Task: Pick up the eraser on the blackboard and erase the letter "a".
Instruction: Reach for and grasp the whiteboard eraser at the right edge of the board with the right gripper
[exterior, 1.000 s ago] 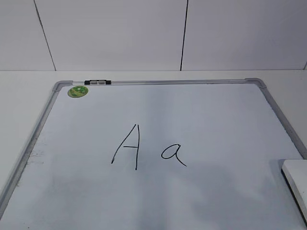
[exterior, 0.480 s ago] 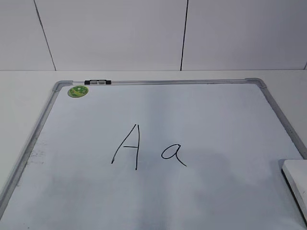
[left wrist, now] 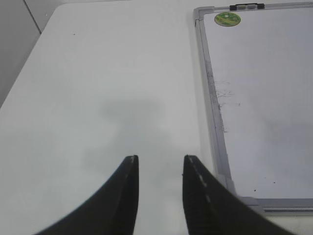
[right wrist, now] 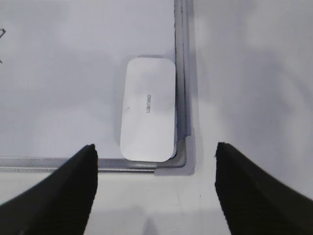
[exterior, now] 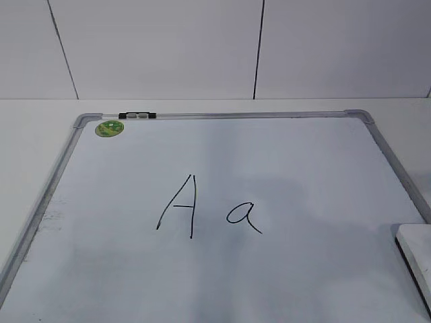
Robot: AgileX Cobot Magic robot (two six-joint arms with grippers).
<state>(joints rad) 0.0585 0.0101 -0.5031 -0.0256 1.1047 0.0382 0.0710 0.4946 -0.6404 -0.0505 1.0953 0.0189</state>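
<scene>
Right wrist view shows the right fingers (right wrist: 156,183) spread wide at the bottom of the frame, holding nothing. Between them and a little higher lies the eraser (right wrist: 148,115), flat in the lower right corner of the blackboard (right wrist: 73,73), its long side just beside the frame. Because the frame is so near, I judge one finger could land on the metal edge and push the eraser instead of gripping it. Left fingers (left wrist: 160,164) are slightly apart over the bare surface (left wrist: 98,73). The letter "a" (exterior: 243,217) sits mid-frame in the exterior view, untouched.
</scene>
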